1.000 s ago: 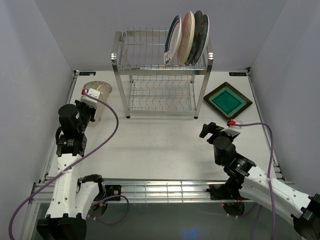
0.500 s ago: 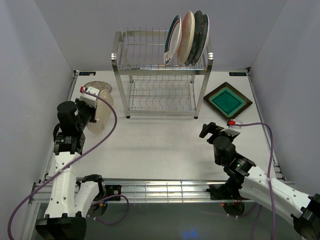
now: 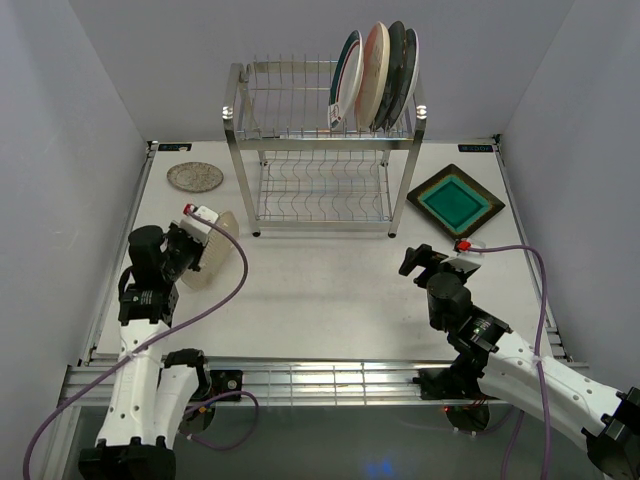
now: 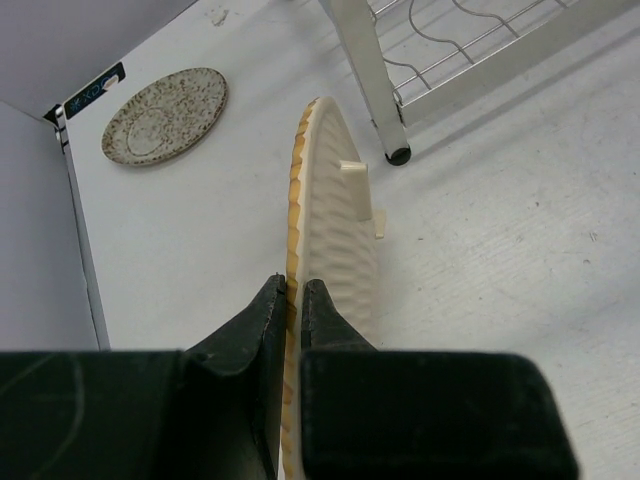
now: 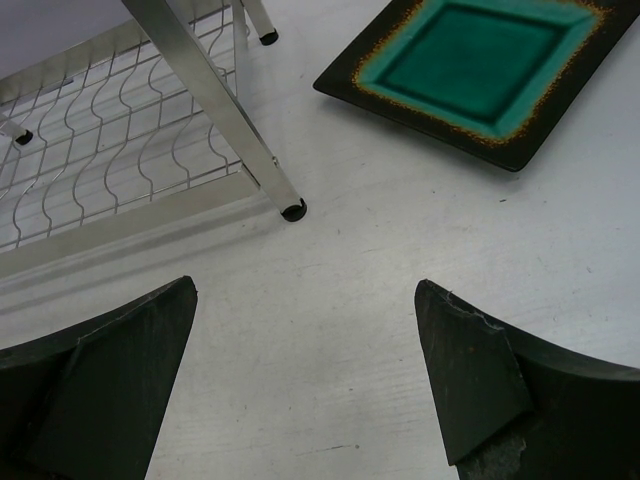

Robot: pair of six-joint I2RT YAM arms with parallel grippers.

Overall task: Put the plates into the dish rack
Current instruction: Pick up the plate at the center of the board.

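The left jaws pinch the yellow woven plate (image 4: 335,220) by its rim, edge-up over the white counter (image 3: 320,290) near the steel wire dish rack (image 3: 320,140). That thin grip could slip, and the right jaws gape empty.

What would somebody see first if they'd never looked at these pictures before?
Probably the shiny dish rack at the back of the table, with four plates standing on edge at the right end of its top shelf. Next, the left end effector pinching a yellow woven plate by its rim, held on edge near a front leg of the rack. A teal-centred square plate lies flat to the rack's right.
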